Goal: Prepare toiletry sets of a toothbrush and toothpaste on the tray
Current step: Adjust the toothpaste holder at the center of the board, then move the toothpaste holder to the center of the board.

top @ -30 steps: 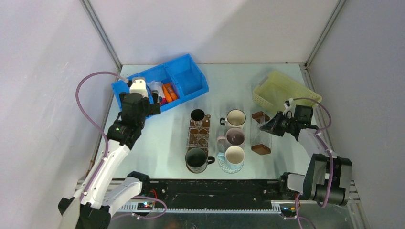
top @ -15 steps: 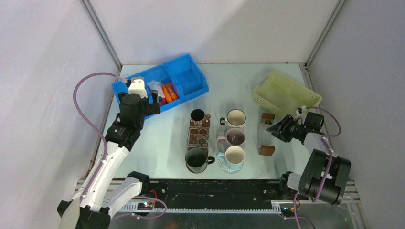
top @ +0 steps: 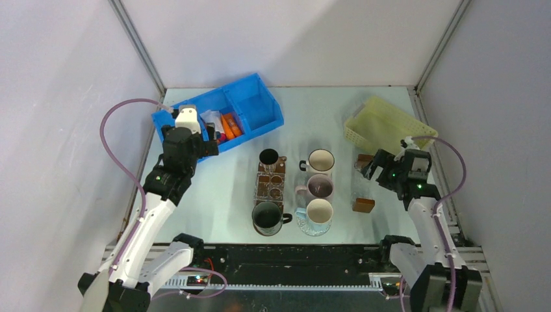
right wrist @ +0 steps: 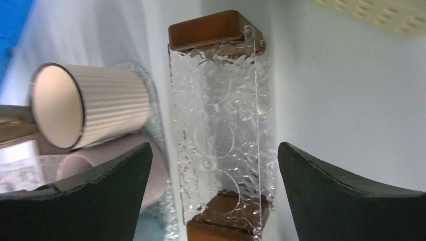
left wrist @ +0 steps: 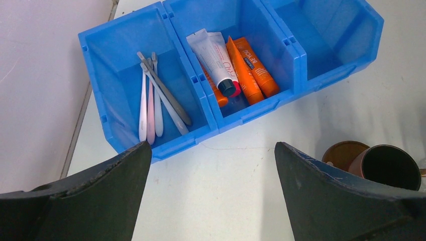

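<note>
Bench point(top: 312, 117): carries bin far left, box right.
Bin point(left wrist: 346, 30): keeps supplies sorted, within the left arm's reach.
Box point(right wrist: 221, 115): lies flat, untouched.
Left fingers point(left wrist: 75, 201): spread, empty, poised over bin, likely for a pick.
Right fingers point(right wrist: 351, 201): spread, facing box.
Toothbrushes point(left wrist: 155, 100): bin's wall-side compartment.
Toothpaste point(left wrist: 248, 65): middle compartment, unpaired.

right tool point(right wrist: 213, 150) opened, released clear box point(right wrist: 221, 100), drawn back

A robot lab cell (plain panels point(top: 292, 39), metal posts point(top: 140, 49)).
</note>
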You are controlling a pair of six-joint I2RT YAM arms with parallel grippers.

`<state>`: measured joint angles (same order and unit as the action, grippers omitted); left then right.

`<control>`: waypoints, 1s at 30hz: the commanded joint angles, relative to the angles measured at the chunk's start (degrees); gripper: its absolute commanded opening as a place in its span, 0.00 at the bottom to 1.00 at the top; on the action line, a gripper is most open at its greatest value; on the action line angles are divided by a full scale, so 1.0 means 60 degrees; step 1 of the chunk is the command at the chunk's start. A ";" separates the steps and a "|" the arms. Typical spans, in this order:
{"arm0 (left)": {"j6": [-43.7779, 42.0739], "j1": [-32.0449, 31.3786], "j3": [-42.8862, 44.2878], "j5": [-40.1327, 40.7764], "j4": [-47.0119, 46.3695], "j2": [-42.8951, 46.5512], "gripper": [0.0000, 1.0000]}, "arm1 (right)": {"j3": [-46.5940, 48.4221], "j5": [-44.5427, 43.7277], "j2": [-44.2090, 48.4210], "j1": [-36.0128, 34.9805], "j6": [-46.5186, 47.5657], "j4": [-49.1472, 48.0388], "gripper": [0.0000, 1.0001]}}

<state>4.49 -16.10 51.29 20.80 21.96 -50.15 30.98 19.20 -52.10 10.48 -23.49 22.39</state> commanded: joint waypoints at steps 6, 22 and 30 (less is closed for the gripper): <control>-0.0104 0.0055 0.0013 -0.0020 -0.0221 0.0060 1.00 | 0.1732 -0.4692 -0.1141 -0.2679 0.0401 0.1258 0.99; -0.0046 0.0057 0.0036 0.0673 0.0145 0.0710 1.00 | 0.2717 -0.4465 -0.3920 -0.3491 0.0613 0.1058 0.95; -0.0010 0.0052 -0.0403 0.1289 -0.0107 0.1034 1.00 | 0.2716 -0.4246 -0.4115 -0.3733 0.0543 0.1450 0.68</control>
<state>4.49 -16.10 49.89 25.32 23.18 -44.71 44.97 -6.83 -77.49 -10.50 -19.90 29.67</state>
